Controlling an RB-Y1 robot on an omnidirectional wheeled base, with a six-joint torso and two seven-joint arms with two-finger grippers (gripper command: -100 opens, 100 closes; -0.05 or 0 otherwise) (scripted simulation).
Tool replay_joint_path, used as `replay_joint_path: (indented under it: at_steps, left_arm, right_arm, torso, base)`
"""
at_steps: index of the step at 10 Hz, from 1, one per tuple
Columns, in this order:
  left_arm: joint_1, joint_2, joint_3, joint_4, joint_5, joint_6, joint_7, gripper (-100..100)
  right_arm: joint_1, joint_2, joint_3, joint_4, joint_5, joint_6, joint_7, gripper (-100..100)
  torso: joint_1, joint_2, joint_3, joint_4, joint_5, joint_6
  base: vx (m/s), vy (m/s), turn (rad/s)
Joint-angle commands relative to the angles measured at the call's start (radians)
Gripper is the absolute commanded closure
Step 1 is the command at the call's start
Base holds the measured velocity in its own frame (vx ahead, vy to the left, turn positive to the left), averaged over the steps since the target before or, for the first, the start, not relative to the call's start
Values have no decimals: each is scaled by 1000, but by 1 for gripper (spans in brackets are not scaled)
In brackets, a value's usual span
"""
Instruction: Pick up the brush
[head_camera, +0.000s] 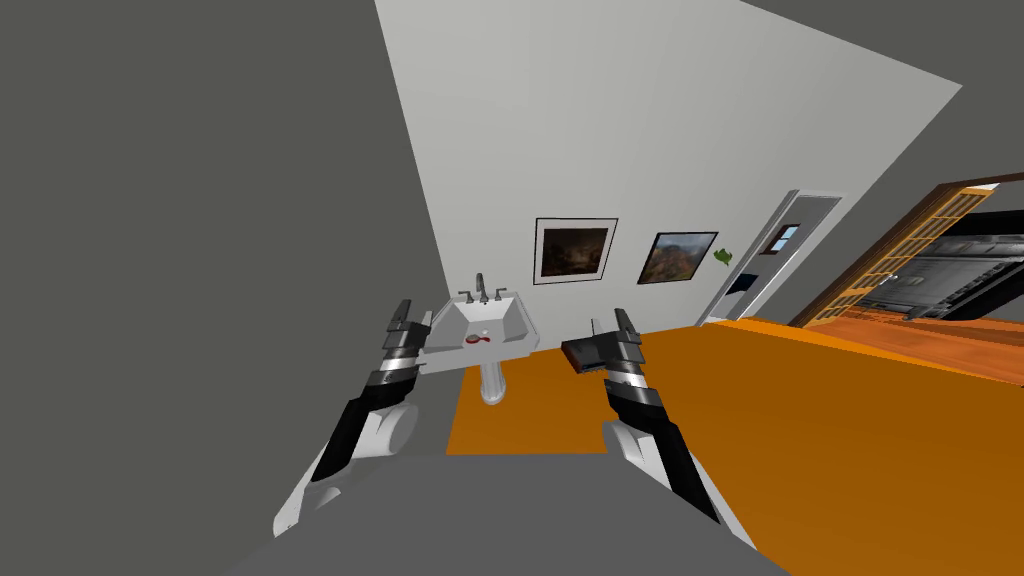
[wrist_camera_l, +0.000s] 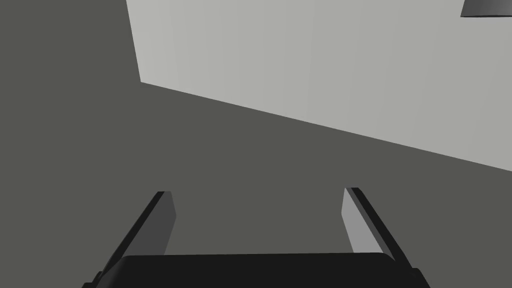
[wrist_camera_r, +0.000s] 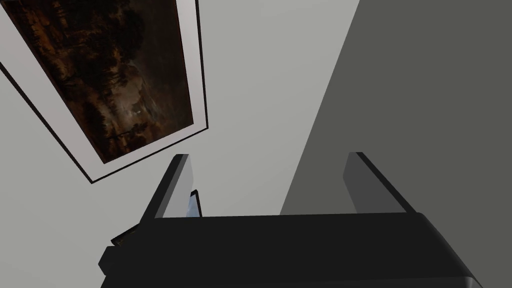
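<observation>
A small red brush (head_camera: 477, 339) with a round head and a short handle lies in the basin of a white pedestal sink (head_camera: 512, 340), which stands on a bright orange floor (head_camera: 820, 430) against a pale grey wall (head_camera: 620, 130). A dark metal faucet (head_camera: 482, 290) rises from the back rim of the sink, behind the brush. The left gripper (head_camera: 414, 314) is held up just beside the sink's left edge, apart from the brush and above the level of the basin; in the left wrist view this gripper (wrist_camera_l: 260, 205) has its two blade-like fingers spread wide with nothing between them. The right gripper (head_camera: 610, 325) is raised on the other side of the sink, well apart from it, and in the right wrist view it (wrist_camera_r: 270, 175) too stands spread and empty. A dark grey boxy thing (head_camera: 585, 352), which I cannot identify, sits to the right of the sink, just beside the right gripper. Above the sink and to its right hang two framed dark paintings (head_camera: 575, 250).
</observation>
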Motion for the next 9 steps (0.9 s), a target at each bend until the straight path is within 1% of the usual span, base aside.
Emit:
replay_joint_path:
  at_steps: [1,2,3,4,5,6,7,8,9]
  left_arm:
    - [-11,8,6,8,18,37,-1,-100]
    - [-30,21,19,13,49,76,-3,-100]
    - [-30,21,19,13,49,87,-3,-100]
    - [-50,34,34,18,79,123,-5,-100]
    - [-50,34,34,18,79,140,-5,-100]
    - [-69,46,49,25,109,175,-6,-100]
    - [-69,46,49,25,109,195,-6,-100]
    - [-87,58,64,32,138,228,-7,-100]
    - [-87,58,64,32,138,252,-7,-100]
  right_arm:
    - [0,0,0,0,0,0,0,0]
    - [0,0,0,0,0,0,0,0]
    - [0,0,0,0,0,0,0,0]
    - [0,0,0,0,0,0,0,0]
    - [0,0,0,0,0,0,0,0]
    - [0,0,0,0,0,0,0,0]
    - [0,0,0,0,0,0,0,0]
    - [0,0,0,0,0,0,0,0]
    - [0,0,0,0,0,0,0,0]
  torso:
    - [0,0,0,0,0,0]
    - [1,0,0,0,0,0]
    - [0,0,0,0,0,0]
    - [1,-1,0,0,0,0]
    - [0,-1,-1,0,0,0]
    - [1,-2,-1,0,0,0]
    - [0,-2,-1,0,0,0]
    - [1,-2,-1,0,0,0]
    - [0,-2,-1,-1,0,0]
  base:
    - [-12,-58,6]
    - [-16,-64,10]
    - [-6,-57,9]
    - [5,-66,22]
    - [6,-58,13]
    - [5,-66,25]
    - [4,-60,14]
    - [17,-80,35]
    - [21,-61,19]
